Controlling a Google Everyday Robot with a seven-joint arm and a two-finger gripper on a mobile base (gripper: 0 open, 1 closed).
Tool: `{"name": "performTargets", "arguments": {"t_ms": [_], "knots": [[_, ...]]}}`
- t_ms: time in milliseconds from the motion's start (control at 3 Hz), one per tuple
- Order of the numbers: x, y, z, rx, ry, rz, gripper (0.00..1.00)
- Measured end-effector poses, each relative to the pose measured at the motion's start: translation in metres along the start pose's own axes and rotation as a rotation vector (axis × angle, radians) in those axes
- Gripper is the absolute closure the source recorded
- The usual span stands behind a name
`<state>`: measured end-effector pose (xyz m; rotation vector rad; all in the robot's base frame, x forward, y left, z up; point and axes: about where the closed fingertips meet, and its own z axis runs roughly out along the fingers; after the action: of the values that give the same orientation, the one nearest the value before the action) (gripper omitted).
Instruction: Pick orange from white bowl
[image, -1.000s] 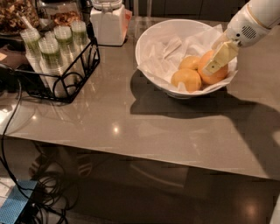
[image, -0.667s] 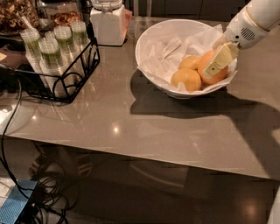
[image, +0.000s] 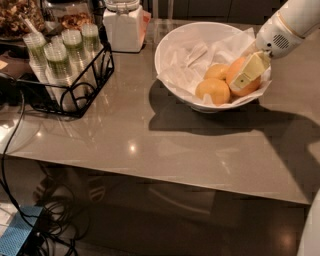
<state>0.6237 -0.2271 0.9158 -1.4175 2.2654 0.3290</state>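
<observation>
The orange (image: 236, 70), the largest and deepest-coloured fruit, lies at the right side of the white bowl (image: 172, 42), which is lined with crumpled white paper. Two smaller, yellower fruits (image: 212, 90) (image: 217, 71) lie to its left. My gripper (image: 243, 79) reaches down into the bowl from the upper right on a white arm (image: 285, 25). Its yellowish tip lies across the front of the orange and has not yet closed on it. The far side of the orange is hidden.
A black wire rack (image: 75, 85) with several green-filled cups stands at the left of the grey table (image: 150, 145). A white lidded jar (image: 122, 25) stands behind it, next to the bowl. Cables (image: 20, 165) hang off the table's left front edge.
The gripper's tip has shifted slightly lower and to the left across the orange. The fruits and the bowl have not moved.
</observation>
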Motion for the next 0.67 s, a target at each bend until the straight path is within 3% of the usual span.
{"name": "performTargets", "arguments": {"t_ms": [667], "knots": [[-0.0017, -0.0067, 0.0127, -0.036, 0.009, 0.008, 0.24]]}}
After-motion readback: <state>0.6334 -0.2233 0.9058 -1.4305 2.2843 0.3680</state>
